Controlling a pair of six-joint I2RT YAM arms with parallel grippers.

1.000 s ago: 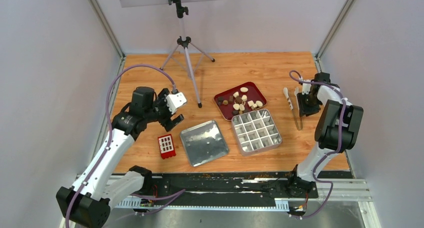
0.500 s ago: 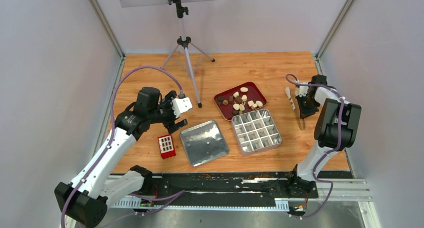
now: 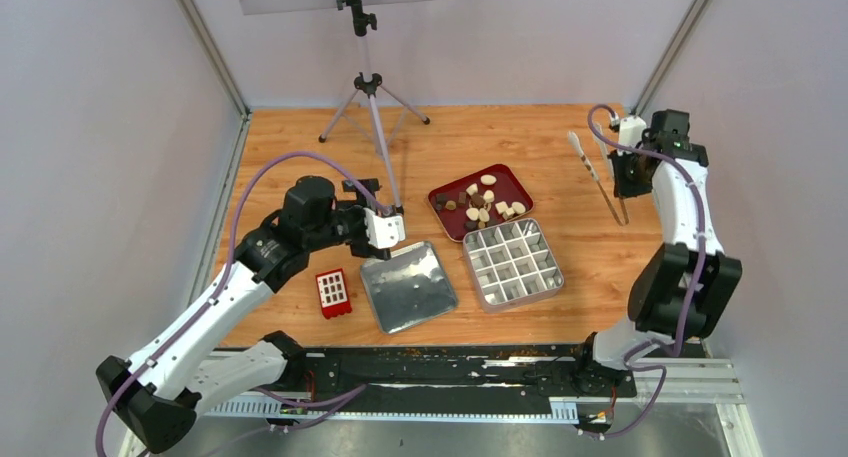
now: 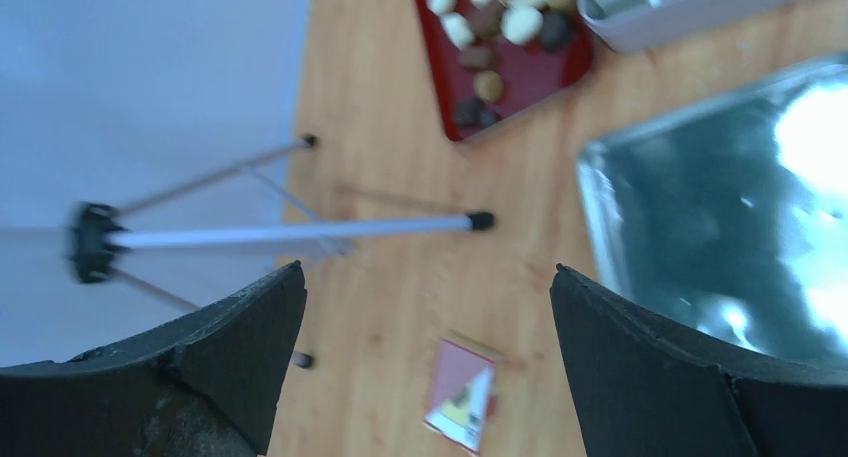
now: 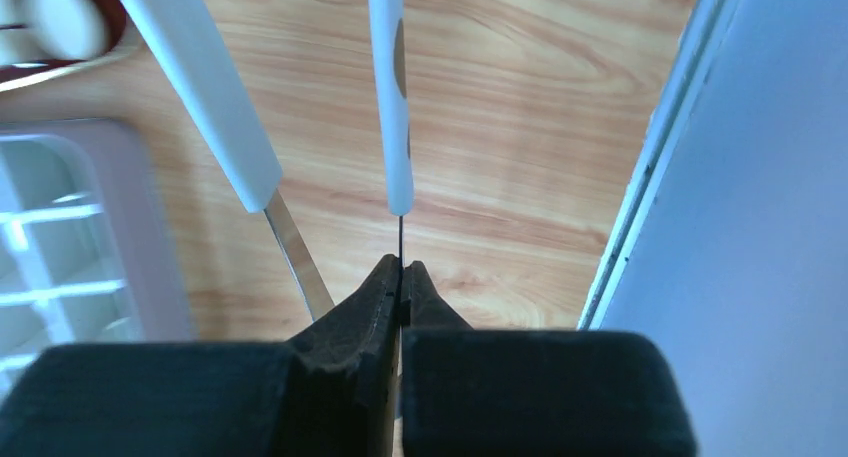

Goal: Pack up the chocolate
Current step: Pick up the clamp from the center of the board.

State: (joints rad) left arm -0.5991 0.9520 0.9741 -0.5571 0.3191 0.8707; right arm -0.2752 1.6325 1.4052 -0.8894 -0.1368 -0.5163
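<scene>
While clenched on the metal tail of white-armed tongs (image 5: 390, 97), right claw (image 5: 401, 282) well right of chocolate pieces (image 3: 480, 202), loose on red tray (image 3: 507, 181) just behind divided box (image 3: 513, 264); tongs' long axis angled far-left; left claw (image 4: 425, 297) released, nearer, by metal lid (image 3: 408, 285)

No legible text anywhere, small red item (image 4: 458, 409), markings too blurred
</scene>
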